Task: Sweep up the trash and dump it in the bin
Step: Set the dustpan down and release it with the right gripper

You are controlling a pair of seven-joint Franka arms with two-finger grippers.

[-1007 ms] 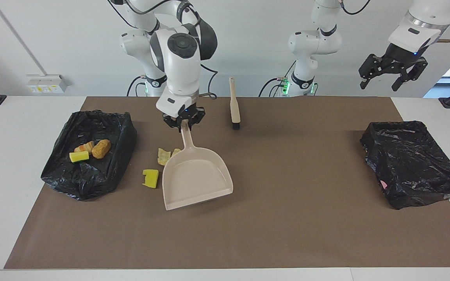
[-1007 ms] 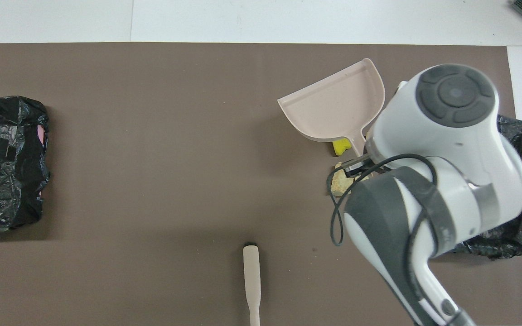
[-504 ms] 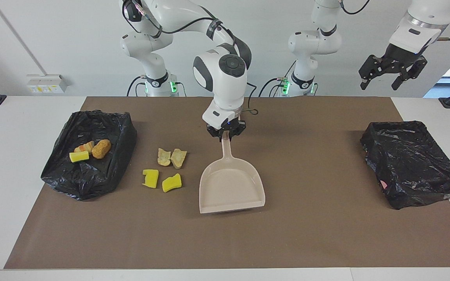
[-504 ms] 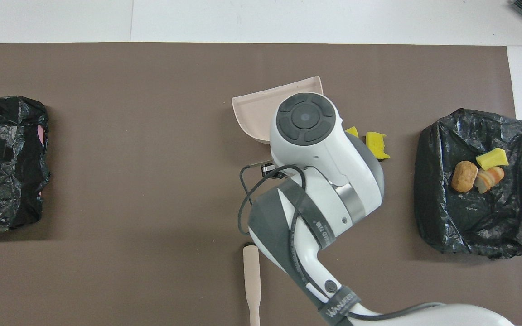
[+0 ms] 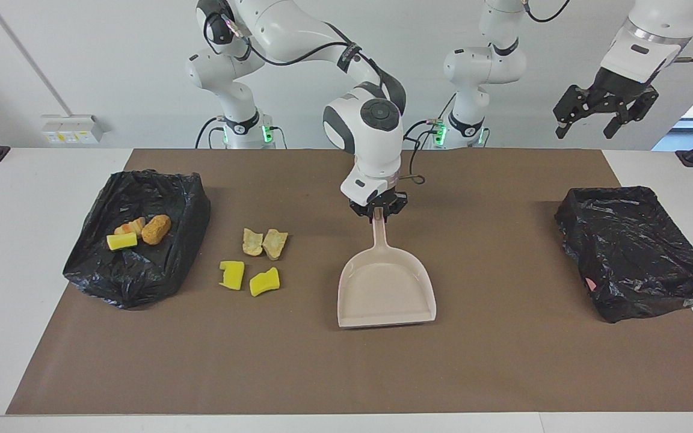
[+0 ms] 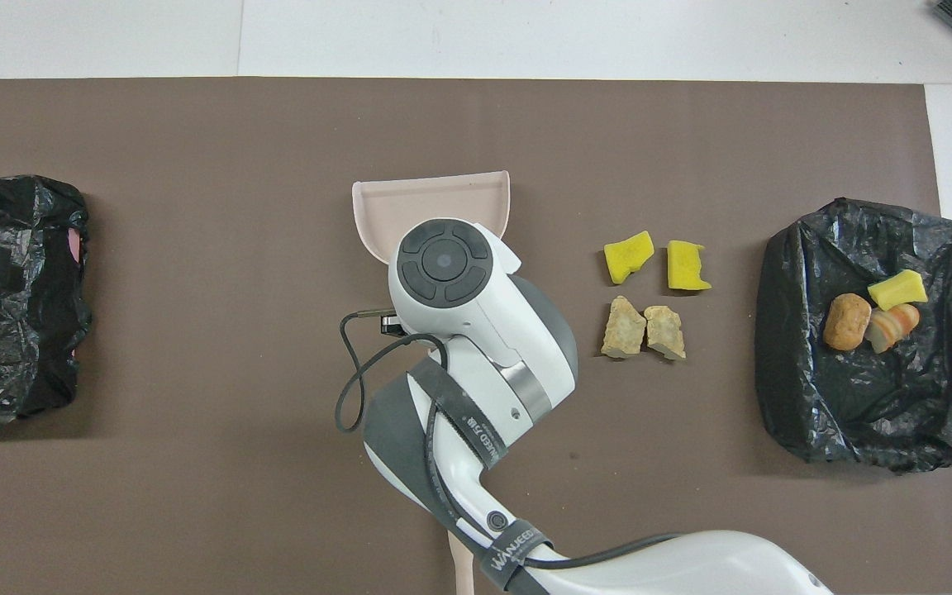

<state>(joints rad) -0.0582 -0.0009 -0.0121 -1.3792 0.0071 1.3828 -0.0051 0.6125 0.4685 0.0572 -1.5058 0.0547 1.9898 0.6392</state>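
Beige dustpan point(image 5: 386, 287) now sits mid-counter, clear of the trash; a second ago it was crowded right against the scraps beside the bin. Right claw point(image 5: 378, 210) has carried it down toward the left arm's end and still clamps the handle tip. Means the pan is being re-staged, not dumped: it looks empty.

Trash status: four scraps loose on the brown mat point(image 5: 503, 361) — two yellow sponge pieces point(image 5: 249, 277) and, nearer the robots, two tan bread chunks point(image 5: 264, 242) touching each other. All four lie between the pan and the bin point(image 5: 136, 240) at the right arm's end. Three more scraps point(image 5: 139, 231) already in that bin. So roughly half done, by my read.

Pan orientation: long axis runs straight toward/away from the robots, handle at the robot end, open lip pointing away. A second ago it was skewed. The lip doesn't face the loose scraps, so it needs a turn before any sweep.

Brush point(image 6: 461, 570): only the handle end shows in the overhead view, close to the robots, mostly hidden by the right arm.

Second bin point(image 5: 632, 249) at the left arm's end, unused. Left claw point(image 5: 605, 111) waits high over that end, fingers spread, holding nothing.
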